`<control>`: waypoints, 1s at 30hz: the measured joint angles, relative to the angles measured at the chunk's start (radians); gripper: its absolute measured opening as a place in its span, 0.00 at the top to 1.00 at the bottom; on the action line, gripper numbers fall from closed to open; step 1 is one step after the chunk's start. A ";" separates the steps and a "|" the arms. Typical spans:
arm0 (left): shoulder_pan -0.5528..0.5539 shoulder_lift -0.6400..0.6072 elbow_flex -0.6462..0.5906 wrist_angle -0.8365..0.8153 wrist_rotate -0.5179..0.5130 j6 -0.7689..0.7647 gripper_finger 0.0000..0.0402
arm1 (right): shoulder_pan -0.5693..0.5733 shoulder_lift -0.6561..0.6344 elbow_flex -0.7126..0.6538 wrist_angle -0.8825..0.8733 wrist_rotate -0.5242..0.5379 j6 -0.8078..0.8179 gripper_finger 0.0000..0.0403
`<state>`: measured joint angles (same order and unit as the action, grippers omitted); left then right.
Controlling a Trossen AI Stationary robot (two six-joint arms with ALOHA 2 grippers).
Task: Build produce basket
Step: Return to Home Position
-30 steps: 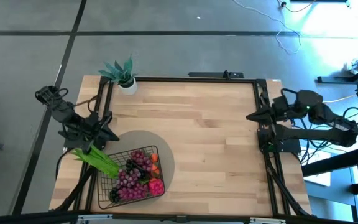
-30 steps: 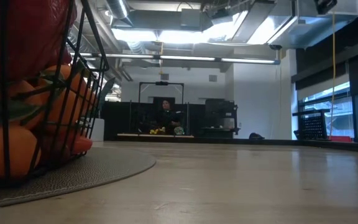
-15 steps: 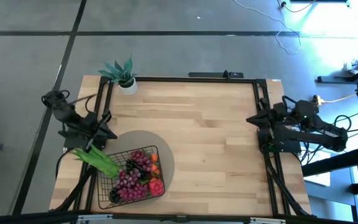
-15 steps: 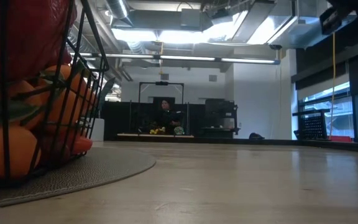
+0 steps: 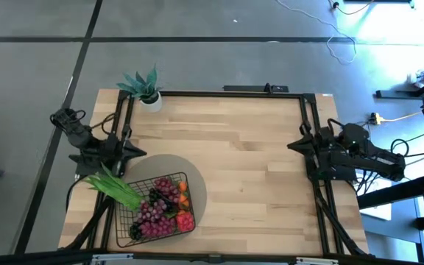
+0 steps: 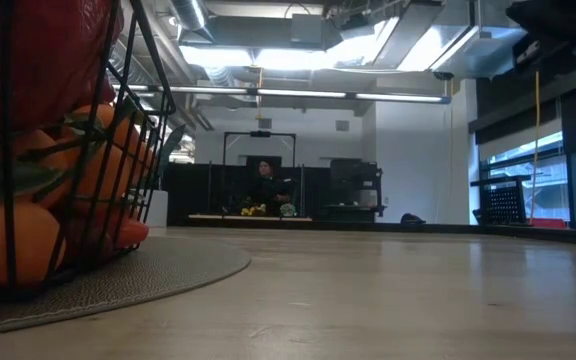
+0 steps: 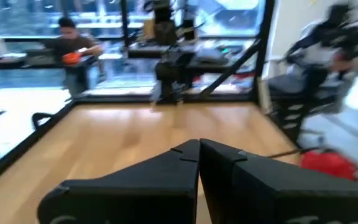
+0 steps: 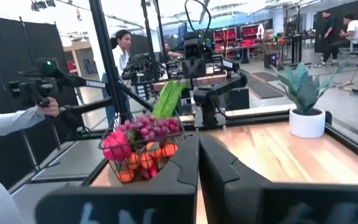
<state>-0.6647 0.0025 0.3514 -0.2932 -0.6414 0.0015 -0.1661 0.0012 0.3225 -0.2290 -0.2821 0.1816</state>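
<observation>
The dark wire basket (image 5: 153, 210) stands on a grey round mat (image 5: 196, 184) at the table's near left. It holds produce: purple grapes (image 5: 155, 208), a red piece (image 5: 185, 221), orange pieces (image 5: 183, 196) and green leafy stalks (image 5: 112, 188) that stick out over its left rim. The low view shows the basket (image 6: 68, 150) close up with orange produce (image 6: 98, 180). My left gripper (image 5: 140, 154) is shut and empty at the table's left edge, just beyond the basket. My right gripper (image 5: 291, 145) is shut and empty at the right edge. Both sets of fingers meet in the wrist views (image 7: 199, 149) (image 8: 199, 140).
A potted teal-leaved plant (image 5: 147, 88) stands at the far left corner. Black frame rails (image 5: 219, 93) run along the table's far, left and right edges. Bare wood (image 5: 249, 169) lies between the arms. People stand beyond the table (image 8: 123, 50), one hand holding a device (image 8: 42, 106).
My right arm has sunk and folded down at the table's right edge, its gripper still shut and pointing across the table. My left arm has sunk a little and its wrist has rolled. The basket and produce have not moved.
</observation>
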 joint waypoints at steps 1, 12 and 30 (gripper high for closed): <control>0.000 0.000 -0.009 -0.004 -0.025 0.007 1.00 | 0.000 0.001 -0.011 0.006 0.000 -0.002 1.00; 0.012 0.000 -0.160 0.080 -0.153 0.009 1.00 | -0.001 0.001 -0.201 0.248 0.025 -0.005 1.00; 0.170 0.000 -0.278 0.134 -0.206 0.025 1.00 | -0.001 0.001 -0.316 0.275 0.158 -0.216 1.00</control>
<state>-0.4943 0.0029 0.0738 -0.1591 -0.8477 0.0267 -0.1673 0.0021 0.0067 0.0462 -0.1245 -0.0342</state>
